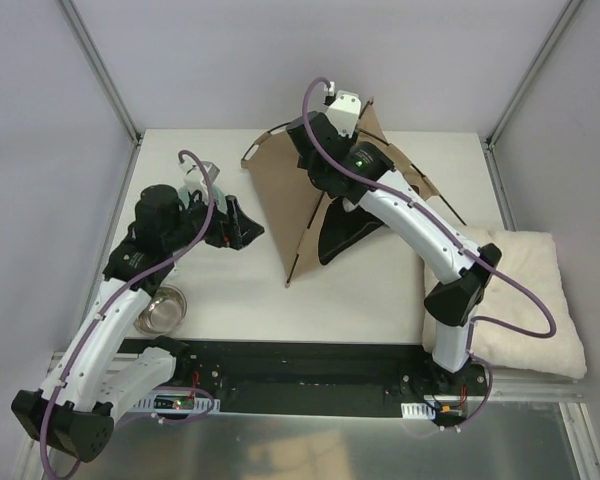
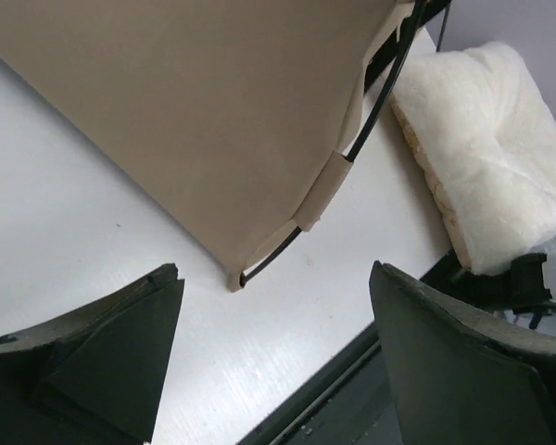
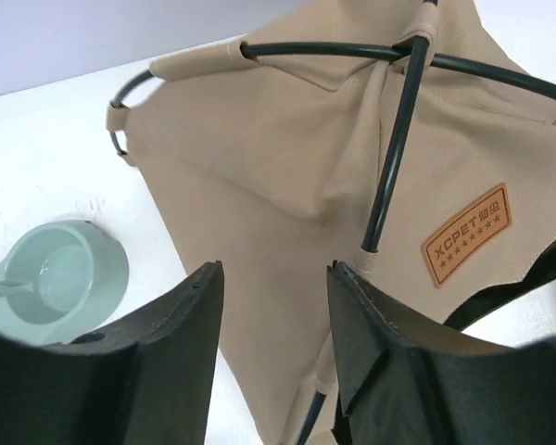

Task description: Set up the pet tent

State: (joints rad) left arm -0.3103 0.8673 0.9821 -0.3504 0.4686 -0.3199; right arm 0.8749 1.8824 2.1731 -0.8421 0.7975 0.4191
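White surface [image 1: 230,300] inside pale walls carries the pet tent [image 1: 280,190] at its middle-back. The tent is half raised, its tan panels leaning together over a black opening. Right of the tent lies a cream cushion [image 1: 525,290], and left of it, nearer the front, sits a steel bowl [image 1: 163,308]. The right arm [image 1: 420,225] reaches over the tent's peak; the left arm [image 1: 110,300] is in motion left of the tent.

From the left wrist, the left fingers [image 2: 120,343] are spread wide around nothing. The tent's lower corner, with a black pole [image 2: 375,111] threaded along its hem, rests on the surface just ahead of them.

From the right wrist, the right fingers [image 3: 167,343] stand parted above the tent, pinching nothing visible. Crossed poles and the label patch [image 3: 465,234] lie beneath them, and a pale green bowl [image 3: 60,278] sits left of the tent.

The step in hand looks like shaping the frame. The next move likely calls for gripping a pole or corner to spread the base square.
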